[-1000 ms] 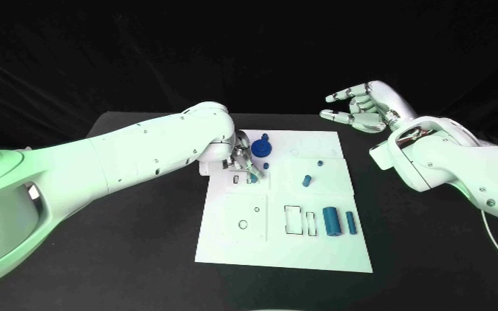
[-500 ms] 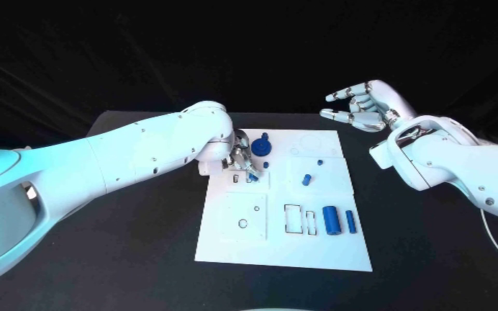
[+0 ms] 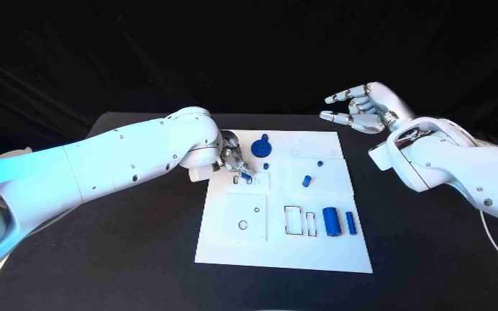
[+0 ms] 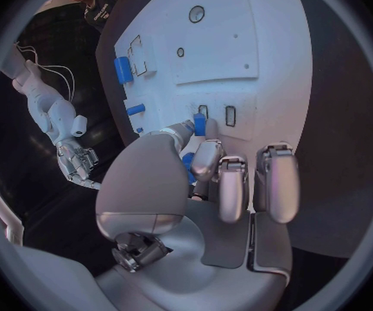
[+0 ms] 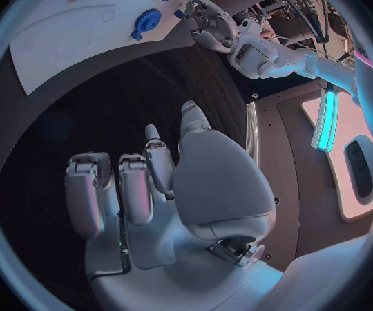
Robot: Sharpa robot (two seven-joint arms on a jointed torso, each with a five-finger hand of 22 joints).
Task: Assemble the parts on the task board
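Board: we see a white board (image 3: pixel 286 232) mid-table, with outlined slots and holes.
Parts: small and blue; a gear (image 3: pixel 260 148) at the far edge, a peg (image 3: pixel 307 180) mid-board, two cylinders (image 3: pixel 331 221) near the right edge.
Left hand: our left hand (image 3: pixel 234 158) pinches a small blue part (image 4: pixel 199 124) at a slot (image 4: pixel 203 110) on the board's far left.
Right hand: our right hand (image 3: pixel 361 111) hovers beyond the board's far right corner, fingers loosely curled and apart, holding nothing.

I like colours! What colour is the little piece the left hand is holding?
Blue. The small piece pinched by the left hand shows best in the left wrist view.
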